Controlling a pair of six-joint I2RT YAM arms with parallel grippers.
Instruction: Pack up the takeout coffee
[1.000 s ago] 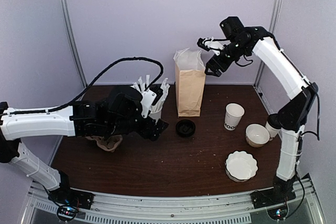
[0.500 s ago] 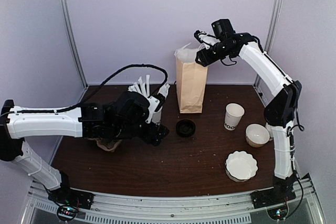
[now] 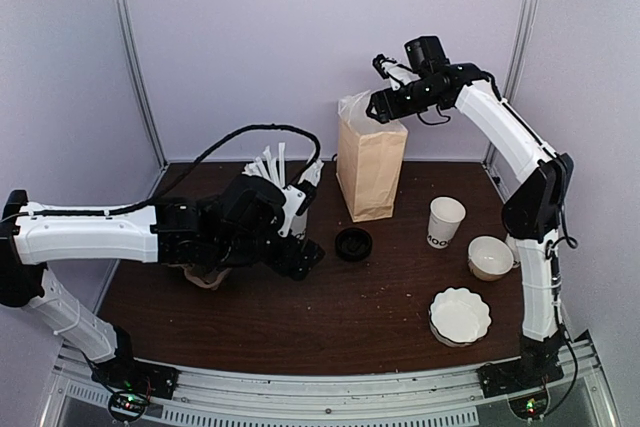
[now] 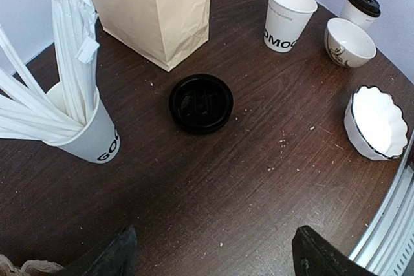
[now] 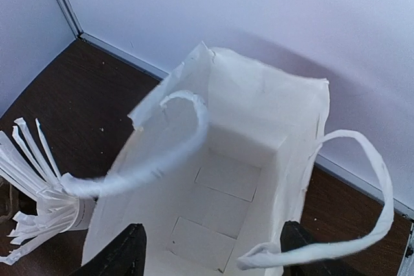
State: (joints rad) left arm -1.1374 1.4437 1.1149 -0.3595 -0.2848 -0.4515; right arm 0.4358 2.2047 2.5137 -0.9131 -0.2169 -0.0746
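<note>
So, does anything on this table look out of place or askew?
A black lid lies loose on the table, on no cup, while one white cup stands open. The paper bag seems to lean slightly under the right gripper.

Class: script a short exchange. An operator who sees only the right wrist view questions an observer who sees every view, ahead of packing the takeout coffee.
Operator: Where is the takeout coffee?
Observer: The takeout coffee stands on the right side of the table, beside a white bowl.
Operator: Is the left gripper carrying anything?
Observer: No. The left gripper is open and empty, near a loose black lid.
</note>
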